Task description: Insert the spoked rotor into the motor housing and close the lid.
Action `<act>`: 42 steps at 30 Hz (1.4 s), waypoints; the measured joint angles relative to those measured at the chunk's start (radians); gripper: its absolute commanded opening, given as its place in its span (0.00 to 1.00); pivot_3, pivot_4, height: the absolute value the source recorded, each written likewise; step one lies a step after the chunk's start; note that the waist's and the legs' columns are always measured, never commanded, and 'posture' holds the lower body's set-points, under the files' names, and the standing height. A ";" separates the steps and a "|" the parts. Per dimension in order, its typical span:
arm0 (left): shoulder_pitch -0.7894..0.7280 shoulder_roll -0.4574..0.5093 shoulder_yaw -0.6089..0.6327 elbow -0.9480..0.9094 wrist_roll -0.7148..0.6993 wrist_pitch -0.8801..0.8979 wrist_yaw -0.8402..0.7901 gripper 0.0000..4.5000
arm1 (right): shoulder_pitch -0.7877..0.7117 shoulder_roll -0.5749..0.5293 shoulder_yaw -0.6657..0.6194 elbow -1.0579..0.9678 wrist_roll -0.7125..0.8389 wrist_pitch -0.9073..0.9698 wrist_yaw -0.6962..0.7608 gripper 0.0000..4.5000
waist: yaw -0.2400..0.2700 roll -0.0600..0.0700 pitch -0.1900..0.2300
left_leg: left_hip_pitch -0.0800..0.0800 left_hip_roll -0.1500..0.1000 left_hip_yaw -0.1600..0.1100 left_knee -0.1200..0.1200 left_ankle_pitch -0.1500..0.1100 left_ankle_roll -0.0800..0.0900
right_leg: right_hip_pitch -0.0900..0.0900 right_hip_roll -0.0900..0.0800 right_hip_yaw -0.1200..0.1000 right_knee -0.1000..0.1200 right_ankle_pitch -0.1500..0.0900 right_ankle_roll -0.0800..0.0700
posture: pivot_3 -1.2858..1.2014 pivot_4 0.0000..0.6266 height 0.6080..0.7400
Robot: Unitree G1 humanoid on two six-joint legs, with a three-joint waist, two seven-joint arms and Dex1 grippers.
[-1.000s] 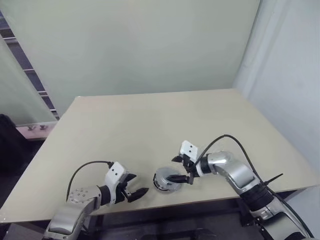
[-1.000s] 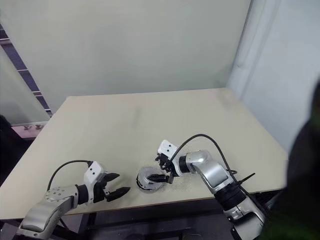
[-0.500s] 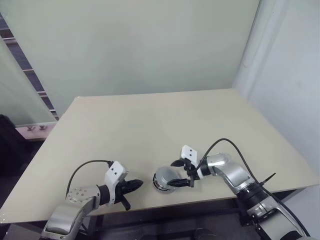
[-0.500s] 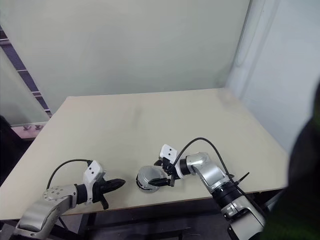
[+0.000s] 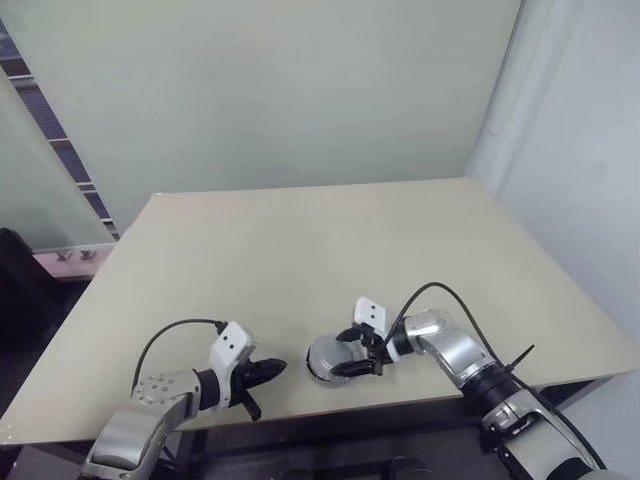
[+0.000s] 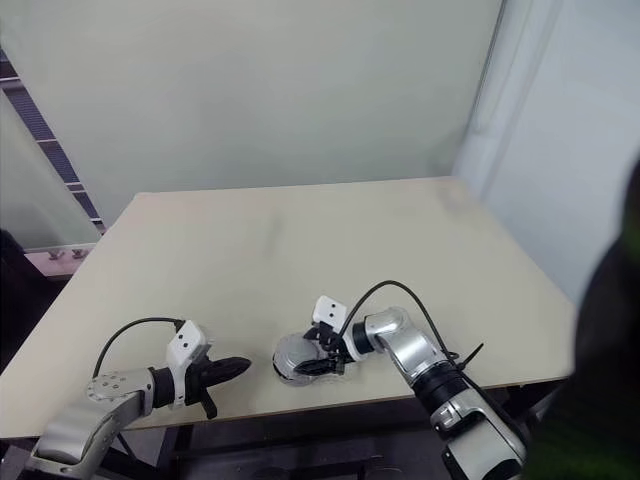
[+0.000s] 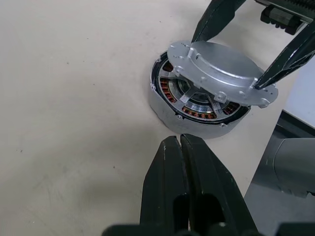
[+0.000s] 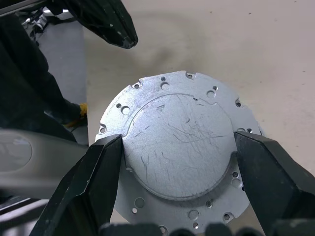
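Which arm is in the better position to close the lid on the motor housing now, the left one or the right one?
The right. The right gripper already holds the lid by its edges, tilted directly over the motor housing. The left gripper is shut, empty and off to the side.

Looks like a bare lab or test room: plain beige table (image 5: 300,240), blank pale green wall (image 5: 280,90), white panel (image 5: 580,150) at right, slatted window (image 5: 40,130) at left.

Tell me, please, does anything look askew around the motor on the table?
Yes: the lid sits tilted over the motor housing, one edge raised, windings still showing. The right gripper holds it by its sides.
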 measured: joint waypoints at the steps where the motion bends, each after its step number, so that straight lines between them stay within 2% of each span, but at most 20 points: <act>1: 0.000 0.000 0.000 0.000 0.000 0.000 0.000 0.00 | -0.001 0.002 0.000 0.000 -0.004 0.000 0.001 0.74 | 0.000 0.000 0.000 | 0.000 0.000 0.000 0.000 0.000 0.000 | 0.000 0.000 0.000 0.000 0.000 0.000 | 0.52 0.00 1.00; 8: 0.000 0.000 0.000 0.000 0.000 0.000 0.007 0.00 | -0.005 0.023 -0.002 0.001 -0.017 0.022 -0.006 0.74 | -0.001 0.000 0.000 | 0.000 0.000 0.000 0.000 0.000 0.000 | 0.000 0.000 0.000 0.001 0.000 0.000 | 0.52 0.00 1.00; 15: 0.000 0.000 0.000 0.000 0.000 0.000 0.008 0.00 | -0.010 0.052 0.000 -0.078 -0.036 0.213 -0.091 0.74 | -0.001 0.000 0.000 | 0.001 0.000 0.000 0.004 0.000 0.000 | -0.003 0.000 0.001 0.010 0.000 0.000 | 0.52 0.00 1.00; 26: 0.000 -0.003 0.000 0.000 0.000 0.000 0.009 0.00 | -0.024 0.057 0.064 -0.185 -0.089 0.391 -0.166 0.74 | -0.001 0.000 0.000 | 0.001 0.000 0.000 0.005 0.000 0.000 | -0.003 0.000 0.001 0.010 0.000 0.000 | 0.52 0.00 1.00; 37: 0.000 -0.007 -0.001 0.000 0.001 -0.003 0.013 0.00 | -0.029 0.084 0.026 -0.227 -0.042 0.544 -0.198 0.74 | -0.001 0.000 0.000 | 0.000 0.000 0.000 0.005 0.000 0.000 | -0.004 0.000 0.001 0.010 0.000 0.000 | 0.52 0.00 1.00; 42: -0.008 -0.011 -0.002 0.000 0.001 -0.004 0.014 0.00 | -0.007 0.083 0.002 -0.253 0.004 0.542 -0.196 0.74 | -0.004 0.000 0.000 | 0.000 0.000 0.000 0.004 0.000 0.000 | -0.004 0.000 0.000 0.010 0.000 0.000 | 0.52 0.00 1.00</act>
